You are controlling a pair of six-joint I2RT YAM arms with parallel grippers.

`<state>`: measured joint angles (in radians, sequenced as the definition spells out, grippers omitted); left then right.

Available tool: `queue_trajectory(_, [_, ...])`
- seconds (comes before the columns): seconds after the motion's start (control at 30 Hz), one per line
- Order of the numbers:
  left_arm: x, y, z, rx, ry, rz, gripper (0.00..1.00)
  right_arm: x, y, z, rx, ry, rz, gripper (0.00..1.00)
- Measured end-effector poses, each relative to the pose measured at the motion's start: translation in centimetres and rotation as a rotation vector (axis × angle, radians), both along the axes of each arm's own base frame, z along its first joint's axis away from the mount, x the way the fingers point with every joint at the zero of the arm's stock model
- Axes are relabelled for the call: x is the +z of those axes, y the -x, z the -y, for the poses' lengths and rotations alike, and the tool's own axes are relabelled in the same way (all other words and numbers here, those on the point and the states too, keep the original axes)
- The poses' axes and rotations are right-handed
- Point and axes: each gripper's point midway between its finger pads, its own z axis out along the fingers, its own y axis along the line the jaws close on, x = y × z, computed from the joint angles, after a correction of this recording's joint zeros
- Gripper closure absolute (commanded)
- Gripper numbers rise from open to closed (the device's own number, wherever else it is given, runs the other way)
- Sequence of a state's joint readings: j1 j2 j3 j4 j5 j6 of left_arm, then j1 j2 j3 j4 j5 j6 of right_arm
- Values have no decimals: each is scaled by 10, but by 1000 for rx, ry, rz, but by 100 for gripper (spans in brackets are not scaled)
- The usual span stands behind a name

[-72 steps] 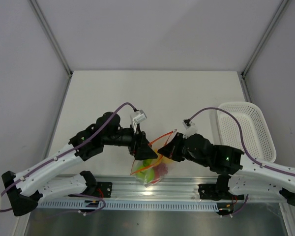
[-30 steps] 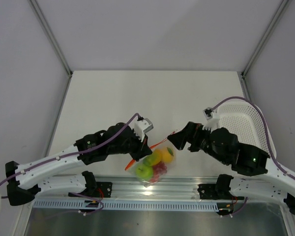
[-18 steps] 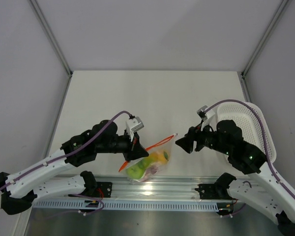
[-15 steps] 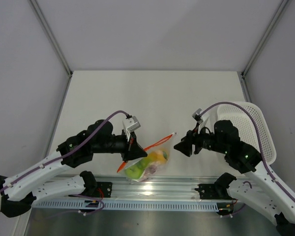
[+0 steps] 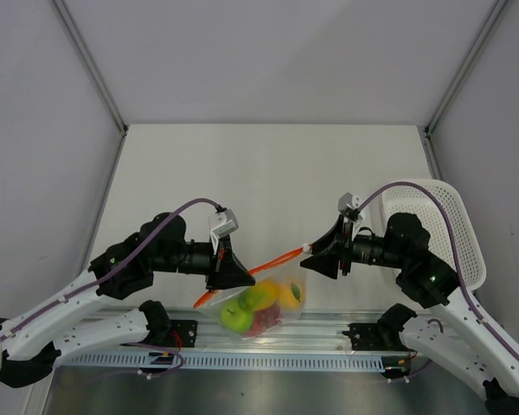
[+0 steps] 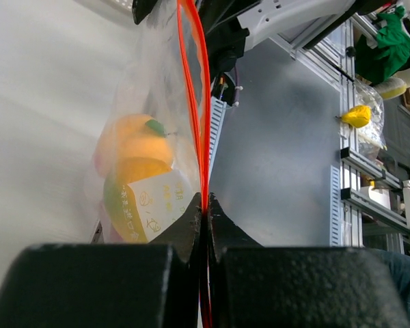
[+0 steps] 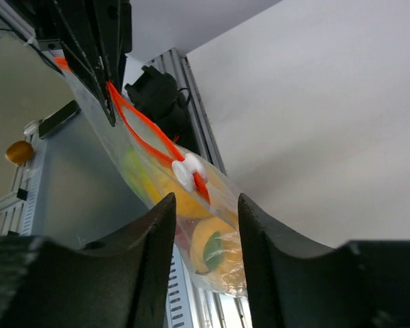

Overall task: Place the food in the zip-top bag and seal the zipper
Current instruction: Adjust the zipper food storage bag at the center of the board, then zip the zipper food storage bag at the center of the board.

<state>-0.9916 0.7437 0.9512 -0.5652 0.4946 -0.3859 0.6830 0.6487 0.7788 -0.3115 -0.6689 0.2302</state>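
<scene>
Fruit's all inside already, so what's left is the sealing. The food (image 5: 258, 299) sits bunched at the bottom of the zip-top bag (image 6: 157, 102), which hangs over the near edge of the table (image 5: 268, 173), between the two arms.

The left hand (image 6: 205, 205) is pinched tight on one end of the zipper (image 5: 272, 259); in the wrist view the fingers meet right on the orange-red strip. The right hand (image 7: 205, 201) has its fingers spread apart, and the white tab (image 7: 186, 171) sits just past the gap between them. I can't tell if it's touching anything yet.

From the right wrist view the strip looks like two lines bowing apart between the tab and the left hand, so my guess is the mouth isn't closed.

How I'd do it:
- keep the left pinch locked and the strip taut
- line the right fingers up square on the tab before closing
- slide along the strip's own line, not across it, or the plastic will probably bunch up and the tab could pop out

Compared with half a second ago in the top view, the left arm has pulled back toward its own side and the strip is now stretched into a longer, straighter line. The fruit hangs lower and more spread out, and the right hand is up much closer to the tab end.
</scene>
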Motion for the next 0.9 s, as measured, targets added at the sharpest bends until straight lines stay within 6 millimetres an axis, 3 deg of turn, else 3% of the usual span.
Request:
queue_trajectory(0.07, [2, 3, -1, -8, 8, -3, 100, 1, 3, -4, 38, -24, 13, 69])
queue_trajectory(0.23, [5, 6, -2, -20, 20, -4, 100, -6, 11, -12, 115, -63, 1, 78])
queue_trajectory(0.37, [3, 8, -3, -29, 18, -10, 100, -9, 13, -15, 141, -84, -4, 98])
queue_trajectory(0.6, [-5, 6, -6, -10, 11, -16, 98, 6, 17, -18, 168, -141, 3, 100])
queue_trajectory(0.63, [-6, 4, -7, 2, 5, -16, 92, 7, 17, -18, 167, -148, -5, 100])
queue_trajectory(0.67, [-8, 3, -7, 14, -1, -15, 78, 7, 17, -18, 166, -152, -15, 100])
queue_trajectory(0.9, [-12, -18, -7, 123, -6, 22, 47, -11, 23, -32, 157, -129, -171, 100])
